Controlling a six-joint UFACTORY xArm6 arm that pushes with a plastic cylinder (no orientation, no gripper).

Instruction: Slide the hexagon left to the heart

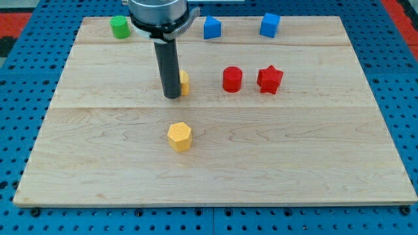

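Note:
A yellow hexagon block (179,136) lies near the middle of the wooden board (294,156). A second yellow block (185,83), mostly hidden behind my rod, sits above it; its shape cannot be made out. My tip (172,96) rests on the board just left of that hidden yellow block, touching or nearly touching it, and well above the hexagon.
A red cylinder (232,79) and a red star (269,79) sit right of my rod. Along the view's top are a green block (119,27), a blue block (211,27) and a blue block (270,25). Blue pegboard surrounds the board.

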